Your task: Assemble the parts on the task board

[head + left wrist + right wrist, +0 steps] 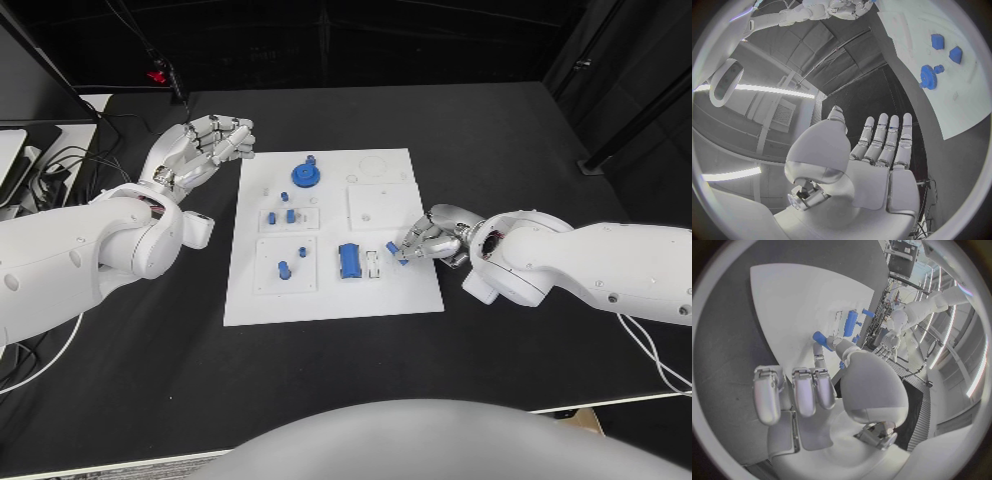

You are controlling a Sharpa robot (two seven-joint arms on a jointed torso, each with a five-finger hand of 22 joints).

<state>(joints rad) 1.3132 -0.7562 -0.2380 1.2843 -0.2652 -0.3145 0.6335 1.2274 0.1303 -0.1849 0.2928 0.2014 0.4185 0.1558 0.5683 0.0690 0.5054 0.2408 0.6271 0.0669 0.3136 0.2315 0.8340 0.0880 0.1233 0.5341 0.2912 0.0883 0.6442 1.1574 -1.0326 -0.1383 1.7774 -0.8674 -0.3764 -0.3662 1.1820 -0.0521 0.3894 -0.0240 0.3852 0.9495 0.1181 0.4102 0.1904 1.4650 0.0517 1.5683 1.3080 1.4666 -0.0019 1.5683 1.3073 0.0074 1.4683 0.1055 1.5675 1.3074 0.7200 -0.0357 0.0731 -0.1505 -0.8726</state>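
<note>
The white task board [332, 295] lies mid-table. My right hand [430, 238] hovers at the board's right edge and pinches a small blue part [392, 248] between thumb and a finger; the right wrist view shows that part [822, 338] at the fingertips, just above the board [786, 300]. Beside it a long blue part [349, 260] sits in its slot. A blue gear [306, 173] stands near the far edge. My left hand [212, 145] is raised beyond the board's far left corner, fingers spread, holding nothing; in the left wrist view the palm [873, 160] is bare.
Small blue pieces [283, 214] sit in the left middle plate, and two more in the plate nearer me. Cables and equipment [36, 160] lie at the table's left edge. Bare black tabletop [519, 130] surrounds the board.
</note>
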